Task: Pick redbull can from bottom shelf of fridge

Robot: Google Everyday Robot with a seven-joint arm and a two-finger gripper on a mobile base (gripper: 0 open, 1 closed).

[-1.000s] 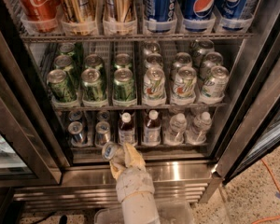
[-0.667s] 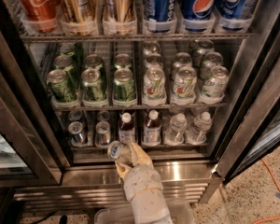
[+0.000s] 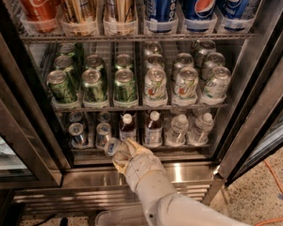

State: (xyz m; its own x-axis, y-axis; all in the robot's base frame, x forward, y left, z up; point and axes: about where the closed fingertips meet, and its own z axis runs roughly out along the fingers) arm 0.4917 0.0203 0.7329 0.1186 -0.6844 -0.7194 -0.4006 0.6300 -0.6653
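Note:
The fridge (image 3: 23, 102) stands open, with wire racks of cans and bottles. My gripper (image 3: 120, 153), in a cream cover, is at the front edge of the bottom shelf (image 3: 193, 147), left of centre. It is shut on a slim redbull can (image 3: 112, 146), which is tilted with its silver top facing left and up, just in front of the rack. A few more slim silver cans (image 3: 78, 132) stand on the bottom shelf to the left. Juice bottles (image 3: 127, 126) and water bottles (image 3: 178, 128) stand to the right.
Green cans (image 3: 94, 84) and white soda cans (image 3: 186, 84) fill the rack above, and large cans fill the top rack (image 3: 160, 4). The dark-framed door (image 3: 259, 112) stands open at the right. A steel sill (image 3: 188, 173) runs below the shelf. An orange cable (image 3: 278, 197) lies on the floor.
The arm has swung so that it reaches in from further right. The gripper and the can have stayed at the shelf's front, shifting slightly up.

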